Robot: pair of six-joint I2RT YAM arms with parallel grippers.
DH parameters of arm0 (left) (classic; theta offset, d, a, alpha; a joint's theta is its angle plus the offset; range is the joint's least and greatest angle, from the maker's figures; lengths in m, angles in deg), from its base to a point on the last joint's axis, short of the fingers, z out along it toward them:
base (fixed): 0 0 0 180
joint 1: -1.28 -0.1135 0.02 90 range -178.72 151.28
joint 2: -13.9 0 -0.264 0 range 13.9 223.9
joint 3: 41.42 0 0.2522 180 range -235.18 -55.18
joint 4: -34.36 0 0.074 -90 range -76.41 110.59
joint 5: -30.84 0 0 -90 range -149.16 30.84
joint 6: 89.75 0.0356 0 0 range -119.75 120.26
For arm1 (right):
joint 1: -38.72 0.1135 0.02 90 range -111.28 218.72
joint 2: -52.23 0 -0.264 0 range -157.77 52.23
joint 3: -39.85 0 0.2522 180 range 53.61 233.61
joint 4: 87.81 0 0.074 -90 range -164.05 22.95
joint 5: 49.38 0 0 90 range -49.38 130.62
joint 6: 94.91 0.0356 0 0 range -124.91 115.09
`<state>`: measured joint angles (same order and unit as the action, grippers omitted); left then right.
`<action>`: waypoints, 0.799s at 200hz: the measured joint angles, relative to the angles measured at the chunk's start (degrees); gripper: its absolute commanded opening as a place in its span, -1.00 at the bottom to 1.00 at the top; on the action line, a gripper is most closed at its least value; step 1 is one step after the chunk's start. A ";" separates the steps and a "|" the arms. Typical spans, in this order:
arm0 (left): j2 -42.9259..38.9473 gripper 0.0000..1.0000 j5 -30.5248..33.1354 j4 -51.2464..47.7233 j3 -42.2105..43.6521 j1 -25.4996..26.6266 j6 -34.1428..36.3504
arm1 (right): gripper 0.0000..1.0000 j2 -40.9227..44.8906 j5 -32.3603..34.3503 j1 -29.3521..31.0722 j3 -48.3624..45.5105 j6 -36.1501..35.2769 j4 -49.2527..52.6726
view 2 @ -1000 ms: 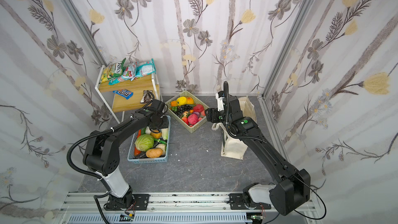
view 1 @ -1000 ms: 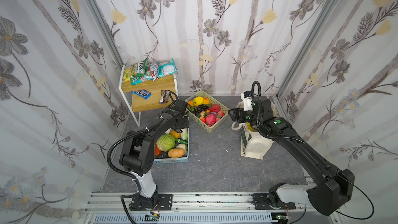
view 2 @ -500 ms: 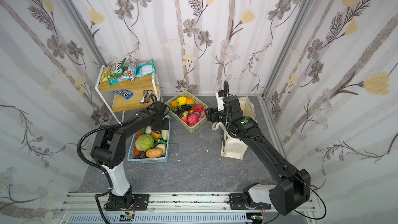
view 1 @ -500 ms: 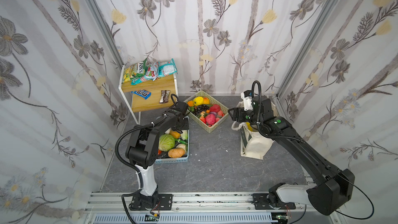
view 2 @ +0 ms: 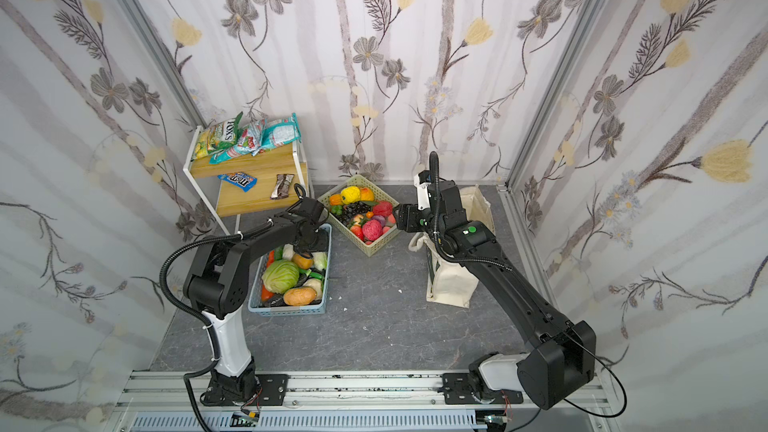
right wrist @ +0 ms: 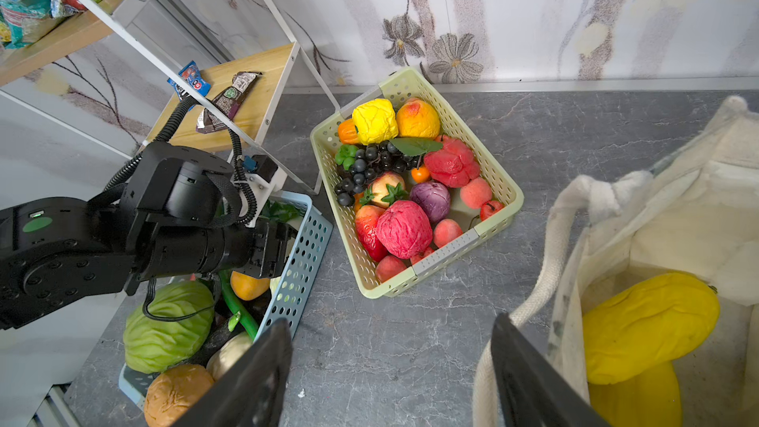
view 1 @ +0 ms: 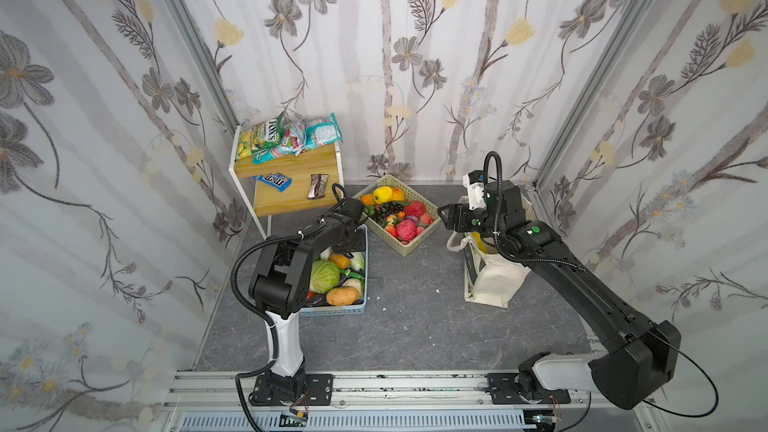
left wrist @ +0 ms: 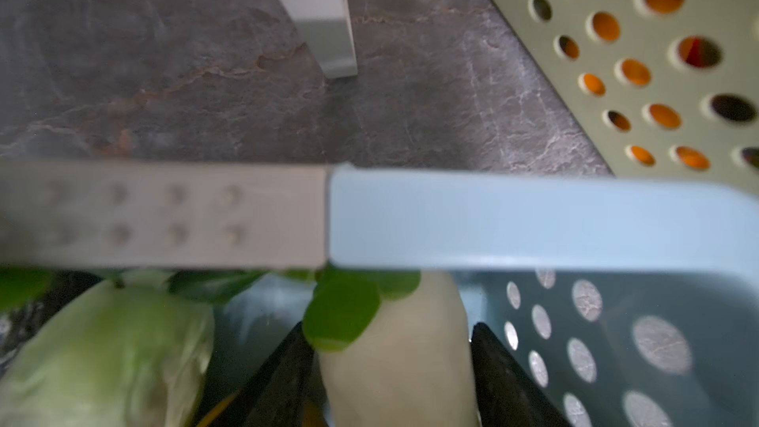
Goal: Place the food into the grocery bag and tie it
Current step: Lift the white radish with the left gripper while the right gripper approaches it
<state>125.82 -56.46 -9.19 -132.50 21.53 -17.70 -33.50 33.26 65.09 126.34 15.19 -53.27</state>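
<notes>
Loading food is the step in hand: a yellow mango (right wrist: 645, 322) already lies in the grocery bag (view 1: 494, 280), upright on the counter (view 1: 415, 317). Left fingers (left wrist: 283, 375) straddle a pale radish (left wrist: 394, 355) in the light blue basket (left wrist: 534, 219); whether they clamp it I cannot tell. Right fingers (right wrist: 254, 375) gape wide, empty, beside the bag's mouth. Next, I judge: a firm pinch, then a lift clear of the rim

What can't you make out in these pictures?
Left gripper: own wrist hides it in both top views; left wrist view too blurred to show whether jaws touch white vegetable.
Grocery bag interior: right arm mostly covers it in both top views; right wrist view's edge crops it.
</notes>
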 measured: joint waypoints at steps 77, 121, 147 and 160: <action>0.48 0.01 -0.98 2.40 0.96 -0.74 -0.46 | 0.51 -0.39 0.02 0.57 0.76 0.44 0.11; -1.42 -0.03 -0.74 1.42 1.60 -1.09 -0.48 | 0.51 -0.57 0.02 1.01 0.76 0.72 0.11; -3.02 -0.03 -0.48 1.31 1.79 -1.14 -0.50 | 0.51 -0.55 0.02 1.16 0.76 0.81 0.11; -3.69 -0.03 -0.35 1.25 1.81 -1.18 -0.50 | 0.51 -0.55 0.02 1.27 0.76 0.81 0.11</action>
<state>122.12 -56.81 -7.94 -130.69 20.35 -18.20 -34.05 33.28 66.36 127.11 16.00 -53.17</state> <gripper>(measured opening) 0.484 0.756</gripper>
